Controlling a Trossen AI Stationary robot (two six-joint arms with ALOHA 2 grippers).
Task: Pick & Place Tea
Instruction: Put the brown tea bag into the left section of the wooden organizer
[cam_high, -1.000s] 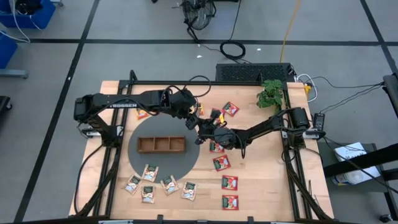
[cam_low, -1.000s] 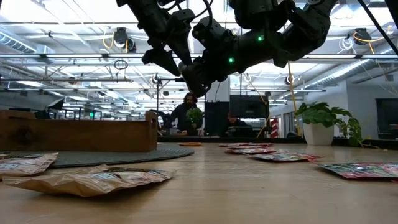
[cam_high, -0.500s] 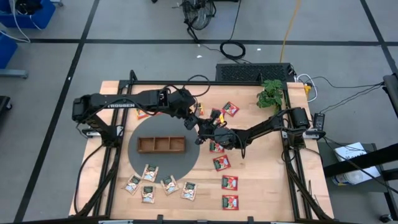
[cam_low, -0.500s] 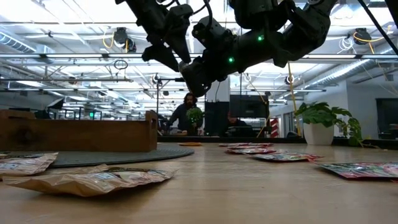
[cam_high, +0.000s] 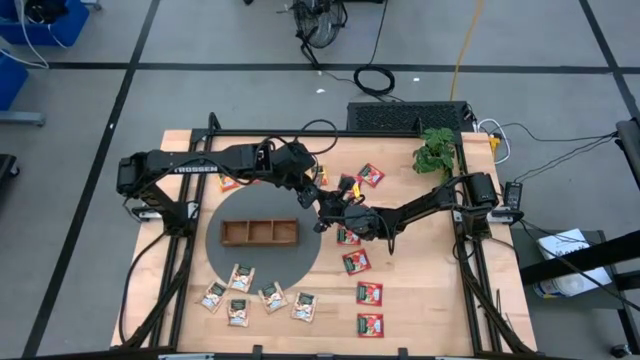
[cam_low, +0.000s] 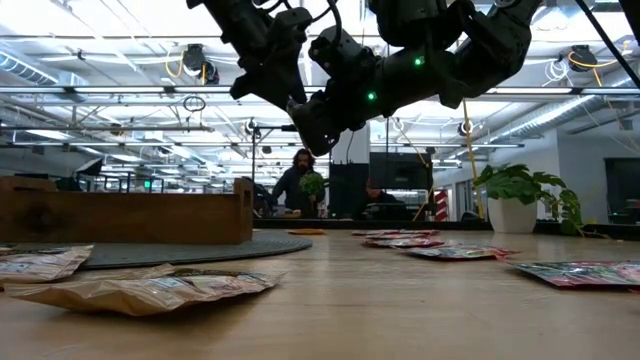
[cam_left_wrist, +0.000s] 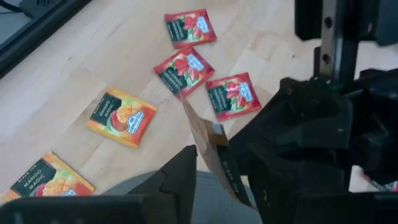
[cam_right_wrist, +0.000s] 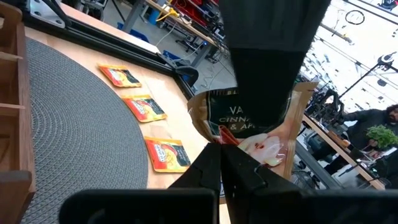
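In the high view, the left gripper (cam_high: 318, 186) and the right gripper (cam_high: 330, 208) are seen meeting above the far right edge of the round grey mat (cam_high: 262, 262), beyond the wooden three-compartment tray (cam_high: 260, 232). Red tea packets (cam_high: 370, 294) lie flat on the right of the wooden table (cam_high: 440, 290), white-and-green ones (cam_high: 241, 277) near the front edge.

In the low view, both grippers (cam_low: 300, 105) are seen raised well above the table; whether the fingers are closed cannot be told here. A crumpled tan packet (cam_low: 150, 285) lies flat in front.

In the left wrist view, a tan packet (cam_left_wrist: 205, 140) is held edge-on, its long axis tilted up from the dark body of the right gripper (cam_left_wrist: 298, 155). The left gripper's fingers (cam_left_wrist: 181, 177) stand spread on either side, one beside the packet. Orange mango packets (cam_left_wrist: 121, 118) and red ones (cam_left_wrist: 184, 70) lie on the wood beyond.

In the right wrist view, the packet (cam_right_wrist: 277, 134) is clamped upright between the closed fingers (cam_right_wrist: 214, 168), printed face to the camera, with the left gripper (cam_right_wrist: 267, 56) above it.
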